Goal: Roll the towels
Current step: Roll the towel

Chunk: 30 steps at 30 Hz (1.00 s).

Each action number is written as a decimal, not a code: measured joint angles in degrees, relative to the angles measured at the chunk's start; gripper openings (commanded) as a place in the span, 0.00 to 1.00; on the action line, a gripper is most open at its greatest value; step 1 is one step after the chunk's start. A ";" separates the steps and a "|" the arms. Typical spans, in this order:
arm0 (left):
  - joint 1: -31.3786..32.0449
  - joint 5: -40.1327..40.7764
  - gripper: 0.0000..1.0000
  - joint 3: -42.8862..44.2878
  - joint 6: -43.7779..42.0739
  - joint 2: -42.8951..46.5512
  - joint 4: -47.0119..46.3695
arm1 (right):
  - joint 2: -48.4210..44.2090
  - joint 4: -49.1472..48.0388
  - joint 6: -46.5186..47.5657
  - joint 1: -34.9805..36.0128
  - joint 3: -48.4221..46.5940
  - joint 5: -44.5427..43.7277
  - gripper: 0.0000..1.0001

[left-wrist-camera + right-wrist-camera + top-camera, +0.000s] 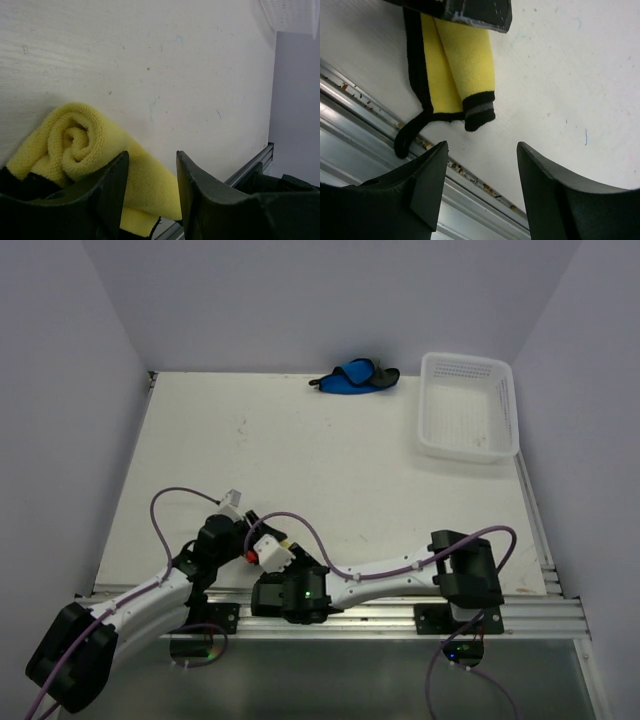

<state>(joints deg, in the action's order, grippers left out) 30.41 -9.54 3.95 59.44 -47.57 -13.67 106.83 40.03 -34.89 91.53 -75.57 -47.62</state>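
Left pincer [152,160]: released, over yellow towel [75,137]
Right pincer [482,147]: released, beside yellow towel
Risk: unclamped, a finger nudge could uncoil it

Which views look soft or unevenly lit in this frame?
Top external: evenly lit, the basket sharp. Left wrist: yellow towel crisp, the dark left gripper blurred up close. Right wrist: right gripper likewise soft, the towel's edging sharp.

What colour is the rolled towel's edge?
Black, along the yellow towel; the right wrist view shows it best.
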 measured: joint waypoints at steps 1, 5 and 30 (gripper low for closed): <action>0.00 0.07 0.47 0.00 0.00 0.04 0.00 | -1.90 -1.49 -0.07 -0.28 1.88 1.62 0.61; 0.00 0.37 0.47 -0.02 0.00 0.13 0.00 | -11.61 -8.98 -1.38 -3.52 11.69 10.01 0.61; 0.00 1.44 0.47 -0.11 -0.02 2.08 1.03 | -12.22 -42.40 -12.76 -25.38 28.02 46.95 0.62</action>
<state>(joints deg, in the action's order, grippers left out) 30.41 -8.10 3.84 59.42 -45.50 -12.64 94.61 -2.37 -47.66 66.15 -47.55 -0.67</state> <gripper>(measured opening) 0.473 0.623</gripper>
